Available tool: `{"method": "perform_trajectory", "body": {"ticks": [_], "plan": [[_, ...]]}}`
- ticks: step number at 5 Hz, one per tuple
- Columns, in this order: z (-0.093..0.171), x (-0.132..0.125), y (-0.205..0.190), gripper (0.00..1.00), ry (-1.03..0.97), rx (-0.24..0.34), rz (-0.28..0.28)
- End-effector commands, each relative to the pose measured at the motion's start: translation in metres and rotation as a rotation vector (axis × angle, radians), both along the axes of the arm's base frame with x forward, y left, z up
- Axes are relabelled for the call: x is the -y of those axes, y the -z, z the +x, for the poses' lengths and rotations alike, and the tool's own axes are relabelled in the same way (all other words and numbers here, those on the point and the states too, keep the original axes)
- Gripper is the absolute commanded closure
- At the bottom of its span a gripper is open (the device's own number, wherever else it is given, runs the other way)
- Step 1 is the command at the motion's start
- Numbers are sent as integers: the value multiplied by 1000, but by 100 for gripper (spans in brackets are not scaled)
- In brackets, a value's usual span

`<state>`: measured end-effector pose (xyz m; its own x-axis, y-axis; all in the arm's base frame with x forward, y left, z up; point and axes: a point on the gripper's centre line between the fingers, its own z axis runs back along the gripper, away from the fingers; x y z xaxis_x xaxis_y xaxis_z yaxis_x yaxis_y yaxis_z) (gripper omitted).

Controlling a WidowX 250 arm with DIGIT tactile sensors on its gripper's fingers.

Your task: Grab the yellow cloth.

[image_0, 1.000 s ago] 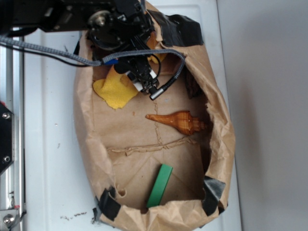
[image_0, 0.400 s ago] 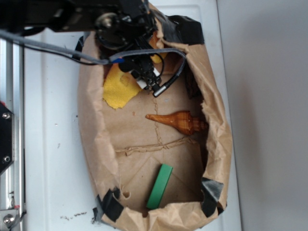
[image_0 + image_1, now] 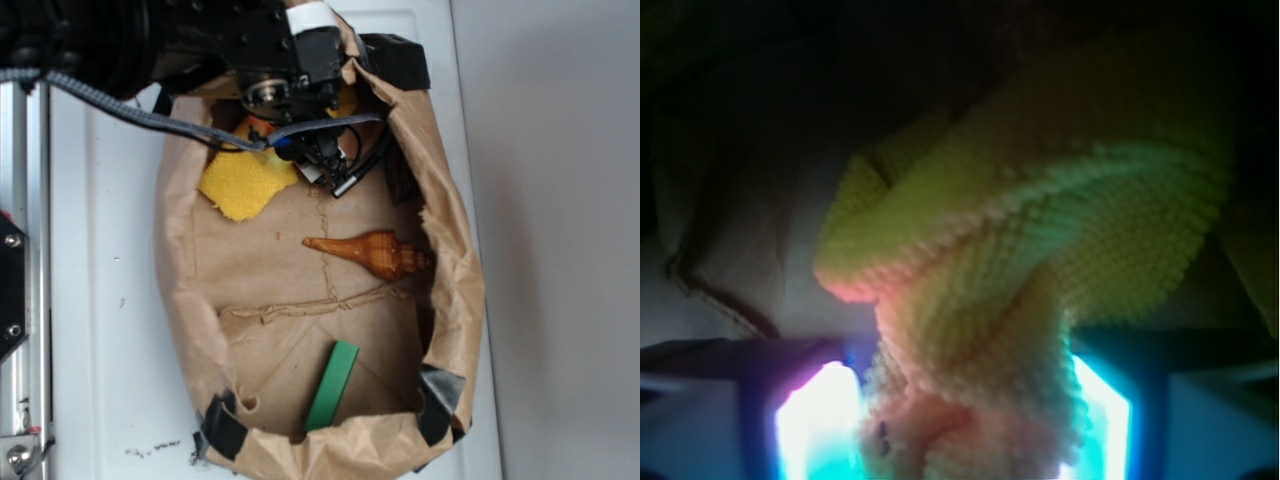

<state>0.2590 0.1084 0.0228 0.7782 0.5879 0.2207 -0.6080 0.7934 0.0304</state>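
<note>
The yellow cloth [image 3: 243, 184] lies bunched at the upper left inside the brown paper bag [image 3: 190, 270]. Its right end runs under my gripper [image 3: 305, 150] and the black arm above it. In the wrist view the yellow cloth [image 3: 1040, 260] fills the middle, twisted into a thick fold. That fold is pinched between my two glowing fingers [image 3: 815, 420], so the gripper [image 3: 965, 430] is shut on it. The cloth's far end fans out above the fingers.
An orange spiral seashell [image 3: 372, 252] lies mid-bag to the right. A green block [image 3: 332, 385] rests near the bag's lower edge. Black tape [image 3: 396, 62] patches the bag's corners. The bag sits on a white surface [image 3: 100, 330], with a metal rail at far left.
The arm has shifted right and lower in the view. The cloth's visible shape changed, its right end drawn under the gripper.
</note>
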Motion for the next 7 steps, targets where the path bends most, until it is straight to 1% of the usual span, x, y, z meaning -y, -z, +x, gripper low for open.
{"method": "perform_trajectory", "body": {"ticks": [1,2,3,4,5,6,7], "plan": [[4,-3,-18,100,44,90,21],[-11,7,-41,100,78,110,3],[-7,35,-90,100,109,174,-90],[-4,60,-141,100,129,214,-127],[0,70,-153,100,198,181,-148],[1,77,-156,100,267,182,-146],[-2,79,-156,100,264,159,-81]]}}
